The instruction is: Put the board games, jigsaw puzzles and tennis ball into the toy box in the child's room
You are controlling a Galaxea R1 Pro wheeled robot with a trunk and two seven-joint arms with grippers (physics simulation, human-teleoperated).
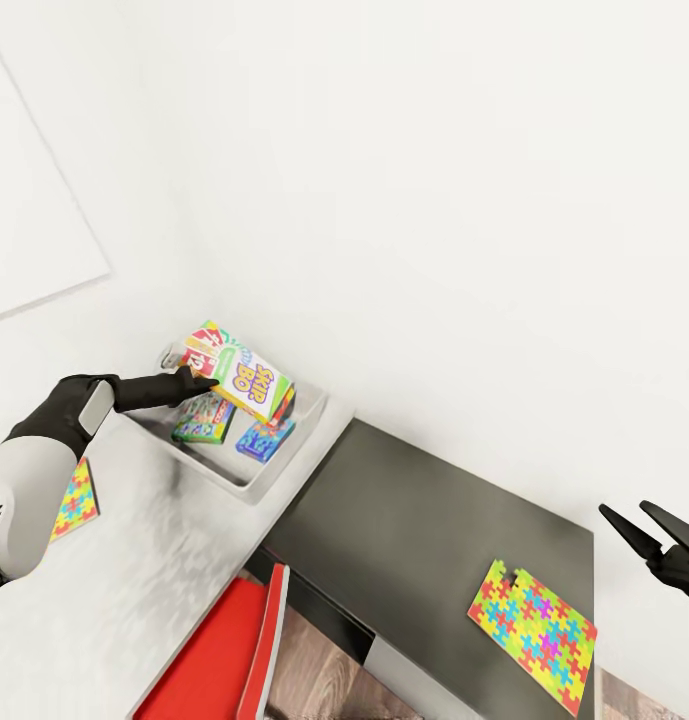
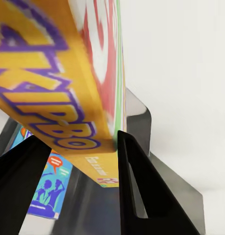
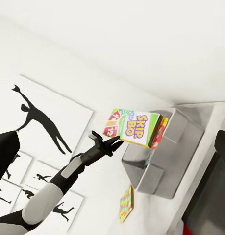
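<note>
The left gripper [image 1: 196,380] is clamped on the Skip-Bo board game [image 1: 242,372], holding it tilted in the air just above the toy box [image 1: 309,420], with the box's long side running from about ten o'clock to four o'clock in the head view. In the left wrist view the two dark fingers [image 2: 141,196] pinch the yellow and purple lettered edge of the Skip-Bo board game [image 2: 58,98] between them, and the toy box [image 2: 137,122] rim rises behind it. Inside the toy box two more board games lie flat side by side: a green board game [image 1: 204,420] toward nine o'clock and a blue board game [image 1: 264,438] next to it toward three o'clock. The toy box sits on the pale part of the table [image 1: 164,560], near the wall corner. One jigsaw puzzle [image 1: 74,500] lies on that pale top at about eight o'clock from the toy box, partly hidden by the left arm. The second jigsaw puzzle [image 1: 534,635] lies flat on the lower dark section of the table, well apart, at about four o'clock. The right gripper [image 1: 634,528] hangs over the far right edge with its two fingers spread apart, holding nothing. A red chair [image 1: 224,650] stands beside the table at six o'clock.
</note>
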